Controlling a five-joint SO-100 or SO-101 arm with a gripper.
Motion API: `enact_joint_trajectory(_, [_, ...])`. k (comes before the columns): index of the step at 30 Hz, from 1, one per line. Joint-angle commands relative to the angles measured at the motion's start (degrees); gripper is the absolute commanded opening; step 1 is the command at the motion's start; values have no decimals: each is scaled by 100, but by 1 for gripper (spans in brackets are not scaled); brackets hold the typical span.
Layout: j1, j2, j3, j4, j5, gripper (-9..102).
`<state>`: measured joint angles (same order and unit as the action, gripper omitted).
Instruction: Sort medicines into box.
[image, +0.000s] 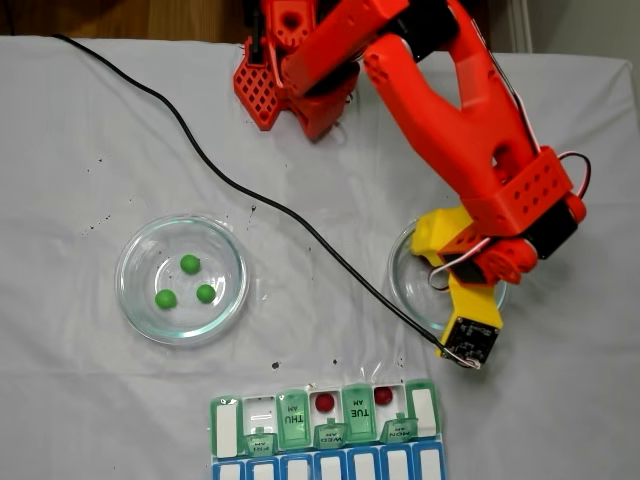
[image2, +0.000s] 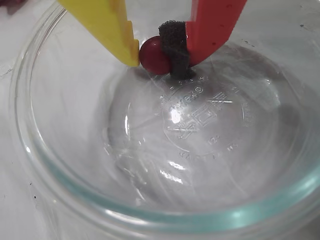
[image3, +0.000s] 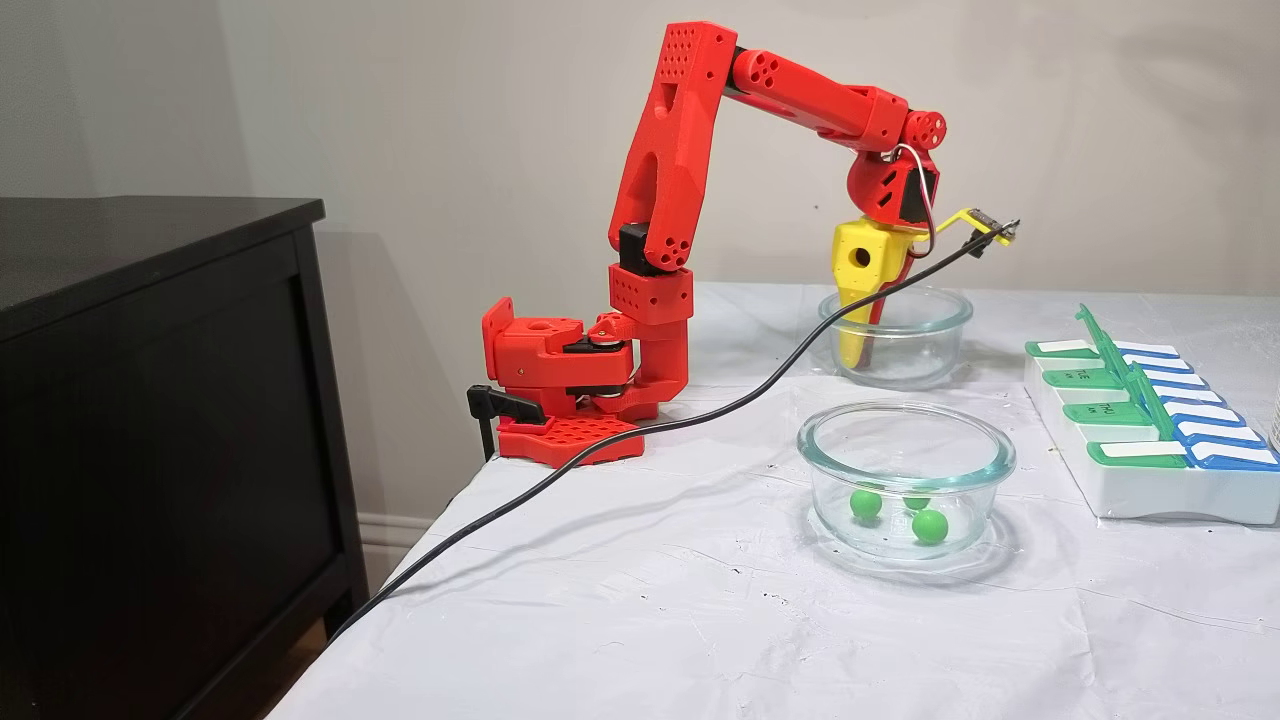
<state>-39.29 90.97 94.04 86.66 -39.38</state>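
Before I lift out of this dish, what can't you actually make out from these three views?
- Overhead fixed view: the dish interior and held red ball are covered by the arm.
- Same view: the pill organizer blue row is cut by the bottom edge.
- Side fixed view: gripper tips blur behind glass; raised lids hide the organizer's cells.
- Wrist view: the gripper pinches the ball, but whether it touches the dish floor is unclear.

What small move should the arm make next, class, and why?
Probably lift straight up. The fingers are shut on a red ball low inside the glass dish, so it must clear the rim before travelling to the box.
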Motion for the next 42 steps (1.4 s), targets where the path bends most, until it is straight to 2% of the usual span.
enact_joint_trajectory(1, [237,545,-466,272,70,0])
enact_joint_trajectory(9, [1292,1564,-1714,141,272,0])
enact_joint_trajectory(15, [2197,2338,-1705,-677,413,0])
enact_joint_trajectory(21, [3182,2232,-1573,-1362,580,0])
enact_joint_trajectory(26, [3885,1916,-1740,-1512,378,0])
enact_joint_trajectory(35, [4509,1617,-1090,-2004,-44,0])
enact_joint_trajectory(38, [4491,1608,-475,-2399,-88,0])
enact_joint_trajectory(40, [4438,1890,132,-3006,-123,0])
enact_joint_trajectory(42, [4430,1916,229,-3094,-158,0])
